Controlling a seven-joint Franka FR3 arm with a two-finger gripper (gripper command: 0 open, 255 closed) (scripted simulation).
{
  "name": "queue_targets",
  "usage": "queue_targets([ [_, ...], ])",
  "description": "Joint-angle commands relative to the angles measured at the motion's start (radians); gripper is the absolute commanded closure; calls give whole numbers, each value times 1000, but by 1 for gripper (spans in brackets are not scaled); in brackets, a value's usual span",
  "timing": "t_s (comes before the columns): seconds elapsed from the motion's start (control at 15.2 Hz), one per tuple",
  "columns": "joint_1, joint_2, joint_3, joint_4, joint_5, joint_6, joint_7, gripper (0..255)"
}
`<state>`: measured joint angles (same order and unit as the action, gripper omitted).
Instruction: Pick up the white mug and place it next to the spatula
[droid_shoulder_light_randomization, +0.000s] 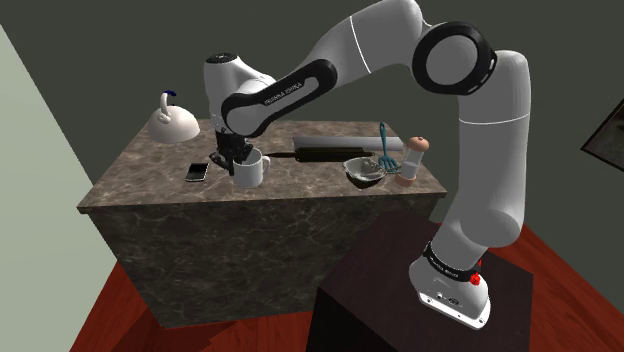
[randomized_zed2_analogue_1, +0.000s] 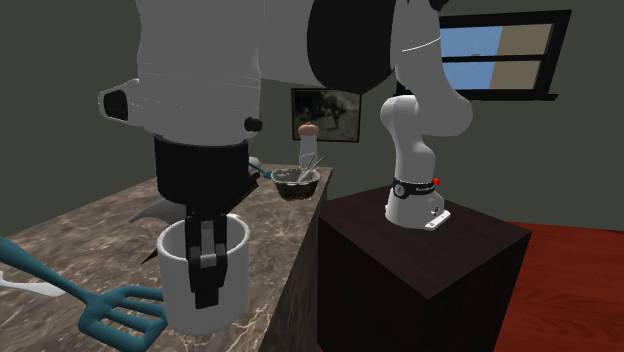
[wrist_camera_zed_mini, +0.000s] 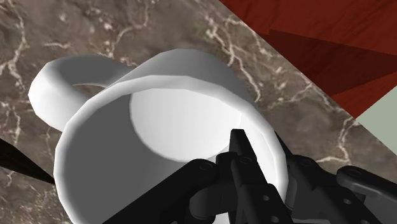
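Observation:
The white mug (droid_shoulder_light_randomization: 251, 170) is upright on or just above the dark marble counter (droid_shoulder_light_randomization: 150, 185); I cannot tell which. My gripper (droid_shoulder_light_randomization: 238, 155) comes down on it from above and is shut on its wall. One finger is inside the mug (randomized_zed2_analogue_1: 225, 290) and the other outside, as the gripper (randomized_zed2_analogue_1: 203, 250) shows in the second exterior view. In the wrist view the gripper (wrist_camera_zed_mini: 270, 168) pinches the rim, and the mug (wrist_camera_zed_mini: 172, 121) has its handle on the far side from the fingers. A blue slotted spatula (randomized_zed2_analogue_1: 112, 311) lies close beside the mug.
A bowl with utensils (droid_shoulder_light_randomization: 365, 170), a blue utensil (droid_shoulder_light_randomization: 384, 145) and a grinder (droid_shoulder_light_randomization: 411, 160) stand at the counter's right end. A dark long object (droid_shoulder_light_randomization: 330, 150) lies behind the mug. A phone (droid_shoulder_light_randomization: 197, 172) and a white kettle (droid_shoulder_light_randomization: 172, 122) sit to the left. The stand (droid_shoulder_light_randomization: 400, 290) is in front.

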<state>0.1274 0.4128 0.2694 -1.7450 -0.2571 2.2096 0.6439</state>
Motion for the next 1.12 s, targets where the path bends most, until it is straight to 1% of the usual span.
queue_targets([
  [0.0, 1, -9, 3, 16, 5, -24, -4, 255],
  [1.06, -4, -78, 18, 135, 44, -207, -43, 255],
])
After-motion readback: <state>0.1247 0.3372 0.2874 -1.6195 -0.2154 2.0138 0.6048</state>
